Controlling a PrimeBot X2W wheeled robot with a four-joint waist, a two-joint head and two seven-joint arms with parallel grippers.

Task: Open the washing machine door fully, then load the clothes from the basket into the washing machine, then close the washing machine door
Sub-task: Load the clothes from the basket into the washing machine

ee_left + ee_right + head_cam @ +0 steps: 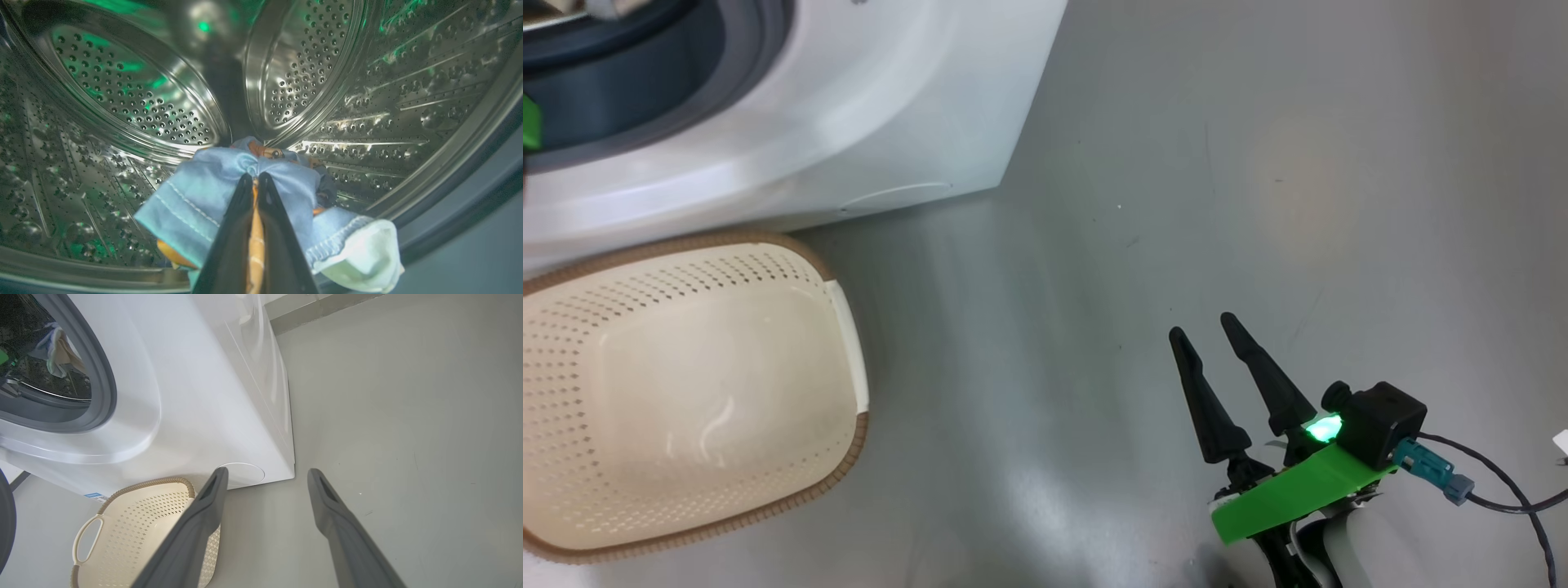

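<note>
Floor (1258, 204): smooth grey, under the washing machine (890, 122).
Basket (686, 384): cream, just before the washing machine's front.
Clothes (204, 192): blue bundle inside the washing machine's drum (135, 94).
Left gripper (255, 175): clamped on the Clothes, inside the drum.
Right gripper (1201, 324): fingers spread, holding nothing, right of the washing machine.

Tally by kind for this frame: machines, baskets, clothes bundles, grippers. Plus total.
washing machine: 1
basket: 1
clothes bundle: 1
grippers: 2, left gripper and right gripper
total: 5
</note>
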